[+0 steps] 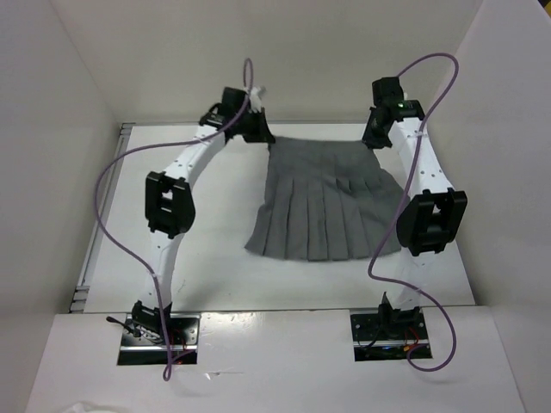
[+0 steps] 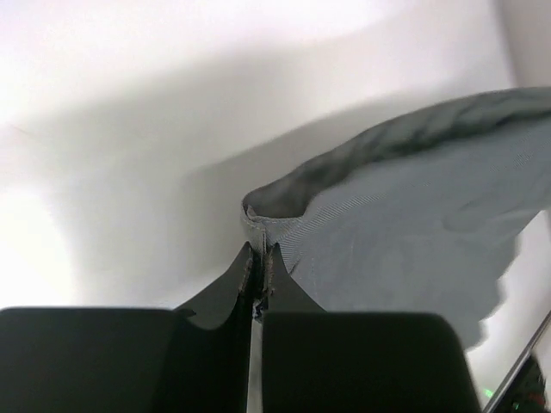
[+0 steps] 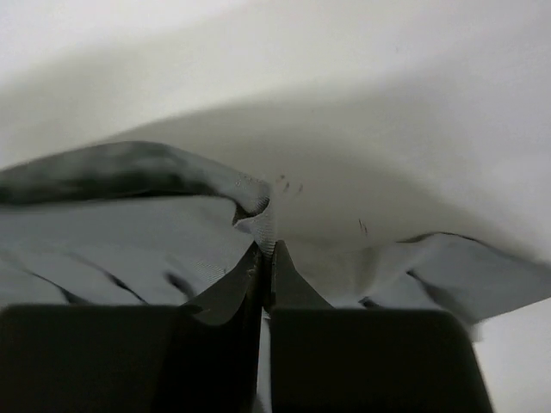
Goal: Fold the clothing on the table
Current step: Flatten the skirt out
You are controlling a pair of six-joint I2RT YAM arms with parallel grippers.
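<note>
The grey skirt (image 1: 323,202) is held up by its waistband over the white table (image 1: 215,258), toward the far side and a bit right of the middle. Its straight waistband (image 1: 323,144) is at the far end, and its wide hem (image 1: 301,252) points back to the arm bases. The skirt sits between the two grippers, one at each end of the waistband. The left gripper (image 2: 260,251) is squeezed tight on the left corner of the waistband. In its wrist view a small bit of grey cloth pokes out right at the tips of the black fingers (image 2: 225,297). The right gripper (image 3: 265,251) is squeezed tight on the right corner in the same way, with a little flap of cloth standing up from its tips. Beside each grip the dark edge of the waistband curls up. From above, the rest of the cloth looks spread out, with its folds running from waistband to hem. In that view the black wrists cover the fingers and both corners, so the grip cannot be seen there. The wrist views are blurry and show only a piece of the skirt; most of it runs out of the picture. A purple cable (image 1: 112,202) loops along each arm. At the near edge each arm base (image 1: 155,331) sits in a square hole in a white board (image 1: 275,361)
</note>
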